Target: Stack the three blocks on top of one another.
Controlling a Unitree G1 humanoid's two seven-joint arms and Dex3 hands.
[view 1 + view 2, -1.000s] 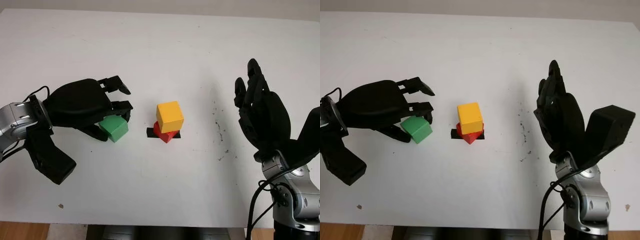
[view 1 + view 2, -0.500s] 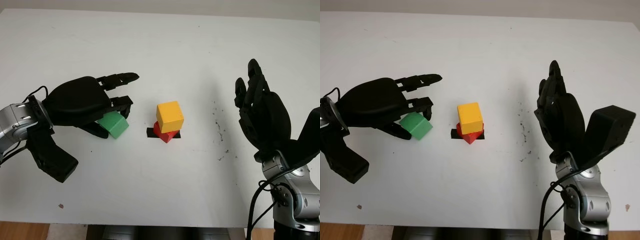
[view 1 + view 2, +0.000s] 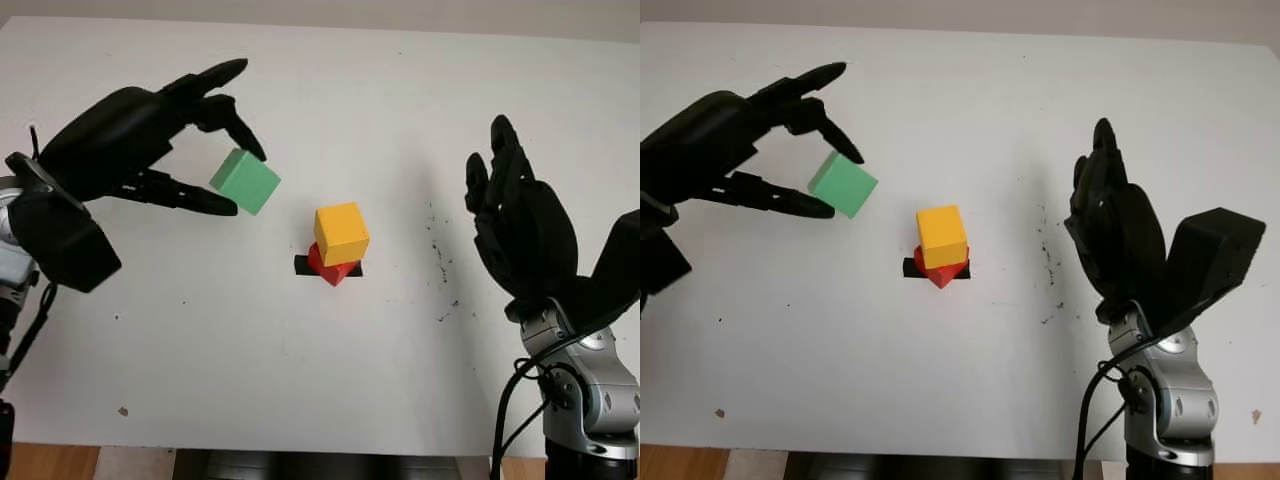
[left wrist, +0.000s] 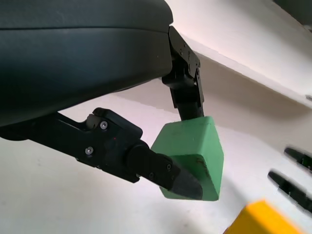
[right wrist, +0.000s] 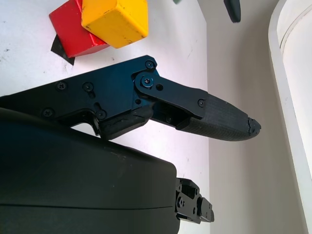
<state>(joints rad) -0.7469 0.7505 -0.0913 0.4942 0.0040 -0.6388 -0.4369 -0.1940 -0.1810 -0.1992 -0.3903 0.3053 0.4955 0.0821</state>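
You've got three blocks in play: one green block [image 3: 245, 181], one yellow block [image 3: 342, 233] and one red block [image 3: 330, 267]. Your left hand [image 3: 150, 140] is up over the left side of the white tabletop [image 3: 330, 380] with the green block pinched between its fingertips [image 4: 183, 180], tilted and lifted clear of the surface; in the left wrist view you can see one finger pressing on the block's near face and another bearing down on its top edge. The green block hangs up and to the left of the other two, well apart from them. In the middle of the tabletop the yellow block sits on top of the red one, and the red one rests on a small strip of black tape [image 3: 302, 264]. Your right hand [image 3: 520, 225] is open, holding nothing, raised upright above the right side of the tabletop, away from the stack.
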